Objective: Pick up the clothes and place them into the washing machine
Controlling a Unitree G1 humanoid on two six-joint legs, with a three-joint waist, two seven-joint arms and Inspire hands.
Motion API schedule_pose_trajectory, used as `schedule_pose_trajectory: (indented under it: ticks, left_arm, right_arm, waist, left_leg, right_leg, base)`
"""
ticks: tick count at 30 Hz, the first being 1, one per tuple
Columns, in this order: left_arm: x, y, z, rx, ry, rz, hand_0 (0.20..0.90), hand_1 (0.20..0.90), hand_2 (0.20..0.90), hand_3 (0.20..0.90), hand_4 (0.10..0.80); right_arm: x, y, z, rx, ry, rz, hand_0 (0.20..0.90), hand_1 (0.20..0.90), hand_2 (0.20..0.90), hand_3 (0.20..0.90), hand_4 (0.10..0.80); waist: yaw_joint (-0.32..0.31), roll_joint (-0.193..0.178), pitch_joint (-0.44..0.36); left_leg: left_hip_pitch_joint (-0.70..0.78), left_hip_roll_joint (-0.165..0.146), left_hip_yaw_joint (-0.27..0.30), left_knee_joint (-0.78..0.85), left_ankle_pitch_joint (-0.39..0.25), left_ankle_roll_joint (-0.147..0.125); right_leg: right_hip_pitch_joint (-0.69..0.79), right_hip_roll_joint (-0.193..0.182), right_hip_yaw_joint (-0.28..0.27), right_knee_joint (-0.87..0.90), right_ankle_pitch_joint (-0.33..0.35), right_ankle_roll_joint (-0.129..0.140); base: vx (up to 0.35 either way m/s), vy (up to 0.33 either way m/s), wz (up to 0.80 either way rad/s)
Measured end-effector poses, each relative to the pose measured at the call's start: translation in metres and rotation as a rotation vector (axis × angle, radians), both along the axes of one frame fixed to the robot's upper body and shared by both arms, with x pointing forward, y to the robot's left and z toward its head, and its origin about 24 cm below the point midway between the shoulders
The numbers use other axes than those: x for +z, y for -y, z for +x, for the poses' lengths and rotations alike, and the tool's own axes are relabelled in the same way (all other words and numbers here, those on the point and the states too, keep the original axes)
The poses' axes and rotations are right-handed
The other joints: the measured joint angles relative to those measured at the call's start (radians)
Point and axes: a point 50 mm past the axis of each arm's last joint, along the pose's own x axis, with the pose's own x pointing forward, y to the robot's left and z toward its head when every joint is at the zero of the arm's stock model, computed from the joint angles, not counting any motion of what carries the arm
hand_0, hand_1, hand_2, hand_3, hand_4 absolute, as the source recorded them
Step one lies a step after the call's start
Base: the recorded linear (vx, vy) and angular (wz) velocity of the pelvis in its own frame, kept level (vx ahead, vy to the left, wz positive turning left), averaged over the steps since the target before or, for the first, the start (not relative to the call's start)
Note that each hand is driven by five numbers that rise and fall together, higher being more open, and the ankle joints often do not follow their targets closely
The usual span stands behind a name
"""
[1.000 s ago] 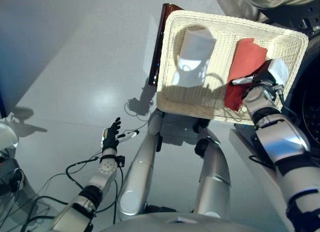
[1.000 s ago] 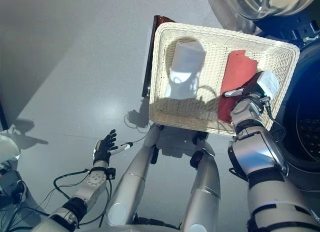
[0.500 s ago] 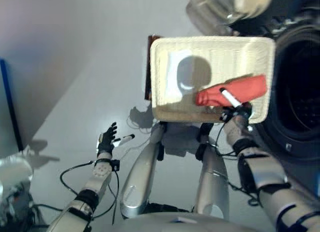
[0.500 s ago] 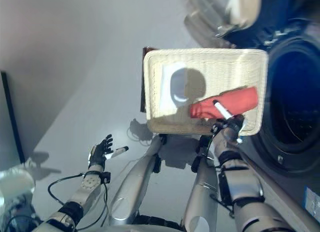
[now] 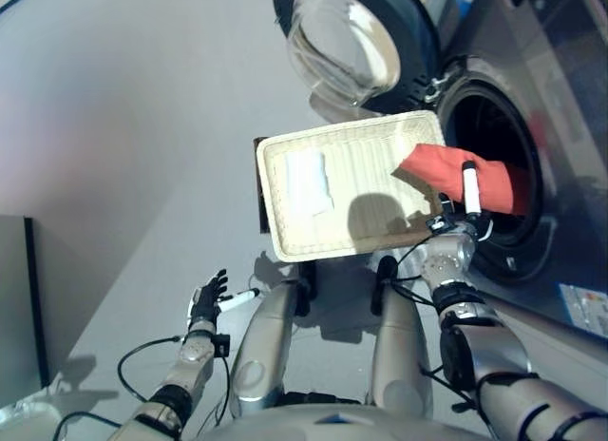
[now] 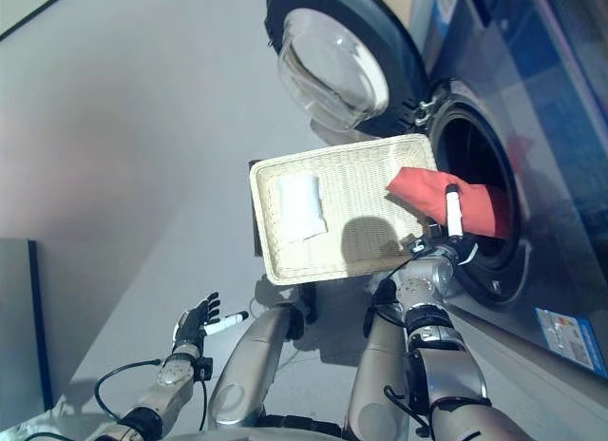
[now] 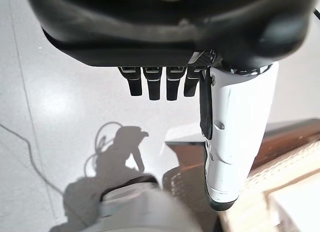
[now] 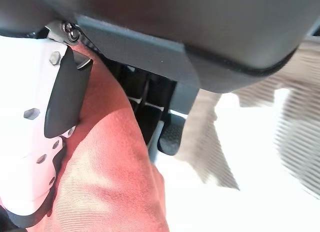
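Note:
My right hand [image 5: 454, 224] is shut on a red cloth [image 5: 446, 172], which hangs lifted over the right end of the wicker basket [image 5: 361, 161] and reaches toward the washing machine's open drum [image 5: 494, 146]. In the right wrist view the red cloth [image 8: 105, 187] is pinched between thumb and fingers. A folded white cloth [image 5: 308, 182] lies in the basket's left part. My left hand [image 5: 205, 299] hangs low at the left with straight fingers and holds nothing.
The washer's round glass door [image 5: 347, 42] stands swung open above the basket. A dark brown stand [image 5: 260, 192] shows under the basket's left edge. Grey floor spreads to the left.
The camera has swung toward the washing machine. My right hand has lifted the red cloth out of the basket and carried it right, to the drum opening. My left hand stays low.

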Motion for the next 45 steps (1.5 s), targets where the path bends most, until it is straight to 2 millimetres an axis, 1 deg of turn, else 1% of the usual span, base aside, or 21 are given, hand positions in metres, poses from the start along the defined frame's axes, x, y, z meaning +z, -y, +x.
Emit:
schedule_pose_trajectory:
  ticks: [3, 6, 7, 9, 11, 12, 13, 15, 17, 19, 23, 25, 27, 28, 29, 30, 31, 32, 37, 41, 45]
  left_arm:
    - [0.002, -0.002, 0.001, 0.010, 0.016, 0.002, 0.900, 0.900, 0.900, 0.900, 0.800]
    - [0.001, -0.001, -0.004, 0.000, 0.015, 0.008, 0.900, 0.900, 0.900, 0.900, 0.800]
    - [0.001, -0.001, -0.005, -0.010, 0.013, 0.012, 0.900, 0.900, 0.900, 0.900, 0.800]
    - [-0.001, 0.002, -0.010, -0.020, 0.004, 0.008, 0.900, 0.900, 0.900, 0.900, 0.800]
    - [-0.001, 0.005, -0.012, -0.031, 0.005, 0.001, 0.900, 0.900, 0.900, 0.900, 0.800]
    - [-0.002, 0.005, -0.014, -0.026, 0.004, 0.000, 0.900, 0.900, 0.900, 0.900, 0.800]
    - [-0.003, 0.005, -0.017, -0.027, -0.001, 0.000, 0.900, 0.900, 0.900, 0.900, 0.800]
    - [-0.004, 0.007, -0.021, -0.040, -0.006, -0.001, 0.900, 0.900, 0.900, 0.900, 0.800]
    - [-0.003, 0.010, -0.020, -0.055, 0.001, -0.006, 0.900, 0.900, 0.900, 0.900, 0.800]
    - [0.001, 0.014, -0.014, -0.074, 0.032, -0.012, 0.900, 0.900, 0.900, 0.900, 0.800]
    - [0.005, 0.021, -0.009, -0.102, 0.068, -0.037, 0.900, 0.900, 0.900, 0.900, 0.800]
    - [0.007, 0.022, -0.008, -0.103, 0.085, -0.044, 0.900, 0.900, 0.900, 0.900, 0.800]
    - [0.008, 0.022, -0.008, -0.097, 0.092, -0.046, 0.900, 0.900, 0.900, 0.900, 0.800]
    - [0.009, 0.022, -0.008, -0.098, 0.097, -0.048, 0.900, 0.900, 0.900, 0.900, 0.800]
    - [0.010, 0.021, -0.008, -0.095, 0.106, -0.048, 0.900, 0.900, 0.900, 0.900, 0.800]
    - [0.011, 0.022, -0.007, -0.097, 0.111, -0.050, 0.900, 0.900, 0.900, 0.900, 0.800]
    - [0.012, 0.022, -0.007, -0.098, 0.116, -0.052, 0.900, 0.900, 0.900, 0.900, 0.800]
    - [0.012, 0.023, -0.006, -0.100, 0.117, -0.053, 0.900, 0.900, 0.900, 0.900, 0.800]
    - [0.010, 0.022, -0.008, -0.094, 0.105, -0.052, 0.900, 0.900, 0.900, 0.900, 0.800]
    - [0.010, 0.027, -0.007, -0.089, 0.109, -0.068, 0.900, 0.900, 0.900, 0.900, 0.800]
    - [0.010, 0.026, -0.008, -0.089, 0.105, -0.068, 0.900, 0.900, 0.900, 0.900, 0.800]
  right_arm:
    - [0.017, -0.006, 0.010, -0.010, 0.056, 0.028, 0.200, 0.200, 0.200, 0.200, 0.300]
    - [0.036, -0.007, 0.021, -0.053, 0.089, 0.083, 0.200, 0.200, 0.200, 0.200, 0.300]
    - [0.045, -0.006, 0.024, -0.077, 0.112, 0.099, 0.200, 0.200, 0.200, 0.200, 0.300]
    - [0.063, 0.005, 0.028, -0.144, 0.142, 0.117, 0.200, 0.200, 0.200, 0.200, 0.300]
    - [0.085, 0.025, 0.030, -0.207, 0.157, 0.099, 0.200, 0.200, 0.200, 0.200, 0.300]
    - [0.097, 0.034, 0.030, -0.232, 0.175, 0.082, 0.200, 0.200, 0.200, 0.200, 0.300]
    - [0.110, 0.043, 0.030, -0.254, 0.185, 0.052, 0.200, 0.200, 0.200, 0.200, 0.300]
    - [0.134, 0.060, 0.029, -0.282, 0.189, -0.021, 0.200, 0.200, 0.200, 0.200, 0.300]
    - [0.138, 0.059, 0.030, -0.278, 0.182, -0.076, 0.200, 0.200, 0.200, 0.200, 0.300]
    - [0.142, 0.067, 0.028, -0.274, 0.163, -0.094, 0.200, 0.200, 0.200, 0.200, 0.300]
    - [0.162, 0.081, 0.021, -0.318, 0.160, -0.178, 0.200, 0.200, 0.200, 0.200, 0.300]
    - [0.184, 0.087, 0.016, -0.357, 0.175, -0.256, 0.200, 0.200, 0.200, 0.200, 0.300]
    - [0.198, 0.087, 0.014, -0.381, 0.179, -0.322, 0.200, 0.200, 0.200, 0.200, 0.300]
    - [0.205, 0.089, 0.012, -0.393, 0.185, -0.357, 0.200, 0.200, 0.200, 0.200, 0.300]
    - [0.209, 0.088, 0.011, -0.404, 0.184, -0.370, 0.480, 0.480, 0.480, 0.480, 0.500]
    - [0.213, 0.090, 0.010, -0.413, 0.186, -0.378, 0.900, 0.900, 0.900, 0.900, 0.800]
    - [0.216, 0.092, 0.008, -0.419, 0.187, -0.395, 0.900, 0.900, 0.900, 0.900, 0.800]
    - [0.218, 0.093, 0.007, -0.423, 0.193, -0.400, 0.900, 0.900, 0.900, 0.900, 0.800]
    - [0.220, 0.097, 0.005, -0.438, 0.217, -0.359, 0.900, 0.900, 0.900, 0.900, 0.800]
    - [0.212, 0.094, 0.008, -0.431, 0.226, -0.291, 0.900, 0.900, 0.900, 0.900, 0.800]
    - [0.196, 0.089, 0.014, -0.394, 0.205, -0.250, 0.900, 0.900, 0.900, 0.900, 0.800]
  waist:
    - [-0.004, 0.001, -0.003]
    - [-0.005, 0.019, -0.024]
    - [0.001, 0.026, -0.031]
    - [0.011, 0.056, -0.050]
    - [0.031, 0.101, -0.077]
    - [0.047, 0.122, -0.090]
    - [0.054, 0.144, -0.099]
    - [0.072, 0.169, -0.112]
    - [0.074, 0.178, -0.118]
    - [0.075, 0.180, -0.118]
    - [0.076, 0.197, -0.117]
    - [0.074, 0.222, -0.114]
    - [0.079, 0.226, -0.118]
    - [0.080, 0.226, -0.118]
    - [0.080, 0.226, -0.117]
    - [0.077, 0.225, -0.117]
    - [0.076, 0.225, -0.117]
    - [0.076, 0.223, -0.115]
    - [0.081, 0.222, -0.114]
    - [0.079, 0.222, -0.114]
    - [0.077, 0.222, -0.114]
  left_leg:
    - [-0.023, 0.000, 0.011, 0.014, -0.004, -0.001]
    - [-0.049, 0.006, 0.029, 0.019, -0.017, 0.003]
    - [-0.054, 0.004, 0.047, 0.024, -0.016, 0.006]
    - [-0.060, -0.001, 0.070, 0.028, -0.023, 0.024]
    - [-0.075, -0.008, 0.103, 0.035, -0.035, 0.032]
    - [-0.081, -0.007, 0.117, 0.039, -0.044, 0.039]
    - [-0.085, -0.017, 0.124, 0.043, -0.049, 0.037]
    - [-0.089, -0.028, 0.145, 0.045, -0.058, 0.047]
    - [-0.089, -0.033, 0.153, 0.043, -0.060, 0.049]
    - [-0.088, -0.040, 0.149, 0.036, -0.057, 0.051]
    - [-0.087, -0.057, 0.147, 0.009, -0.051, 0.052]
    - [-0.083, -0.078, 0.149, -0.025, -0.030, 0.054]
    - [-0.088, -0.091, 0.154, -0.051, -0.028, 0.050]
    - [-0.088, -0.097, 0.157, -0.065, -0.005, 0.061]
    - [-0.094, -0.097, 0.159, -0.076, -0.013, 0.056]
    - [-0.100, -0.109, 0.156, -0.077, -0.001, 0.059]
    - [-0.105, -0.110, 0.154, -0.080, 0.000, 0.060]
    - [-0.109, -0.110, 0.158, -0.080, 0.007, 0.068]
    - [-0.108, -0.114, 0.159, -0.103, 0.012, 0.076]
    - [-0.084, -0.113, 0.157, -0.129, 0.022, 0.084]
    - [-0.029, -0.118, 0.139, -0.193, 0.051, 0.074]
  right_leg:
    - [-0.037, 0.008, 0.020, 0.017, 0.010, -0.006]
    - [-0.070, 0.015, 0.038, 0.004, 0.015, 0.000]
    - [-0.083, 0.014, 0.058, 0.004, 0.018, 0.007]
    - [-0.108, 0.012, 0.089, 0.024, 0.026, 0.016]
    - [-0.140, 0.006, 0.113, 0.031, 0.025, 0.031]
    - [-0.153, 0.005, 0.129, 0.035, 0.023, 0.036]
    - [-0.164, 0.004, 0.142, 0.037, 0.024, 0.041]
    - [-0.187, 0.003, 0.172, 0.051, 0.026, 0.049]
    - [-0.196, 0.000, 0.181, 0.054, 0.025, 0.052]
    - [-0.198, -0.006, 0.179, 0.062, 0.018, 0.055]
    - [-0.206, -0.024, 0.176, 0.067, 0.004, 0.059]
    - [-0.213, -0.040, 0.179, 0.061, 0.011, 0.064]
    - [-0.233, -0.046, 0.192, 0.053, 0.004, 0.064]
    - [-0.242, -0.050, 0.201, 0.050, 0.025, 0.072]
    - [-0.247, -0.053, 0.201, 0.046, 0.016, 0.071]
    - [-0.252, -0.056, 0.202, 0.040, 0.028, 0.076]
    - [-0.257, -0.058, 0.202, 0.036, 0.026, 0.070]
    - [-0.260, -0.061, 0.202, 0.031, 0.035, 0.080]
    - [-0.254, -0.065, 0.203, -0.003, 0.048, 0.088]
    - [-0.226, -0.063, 0.198, -0.023, 0.059, 0.091]
    - [-0.178, -0.065, 0.177, -0.052, 0.061, 0.087]
  base:
    - [-0.011, 0.067, -0.20]
    - [0.044, 0.132, -0.26]
    - [0.051, 0.159, -0.35]
    - [0.042, 0.135, -0.24]
    - [0.078, 0.089, -0.23]
    - [0.122, 0.052, -0.35]
    - [0.119, 0.035, -0.32]
    - [0.003, -0.003, -0.28]
    - [-0.008, -0.021, -0.11]
    - [0.016, 0.007, 0.12]
    - [-0.035, 0.033, 0.14]
    - [-0.031, 0.054, 0.11]
    - [0.010, 0.031, 0.01]
    - [-0.129, -0.034, -0.01]
    - [0.049, -0.039, 0.04]
    - [-0.095, -0.044, 0.10]
    - [0.026, -0.026, 0.08]
    - [-0.043, -0.015, 0.06]
    - [0.011, 0.006, -0.02]
    - [-0.011, -0.006, -0.01]
    - [-0.005, -0.004, 0.05]
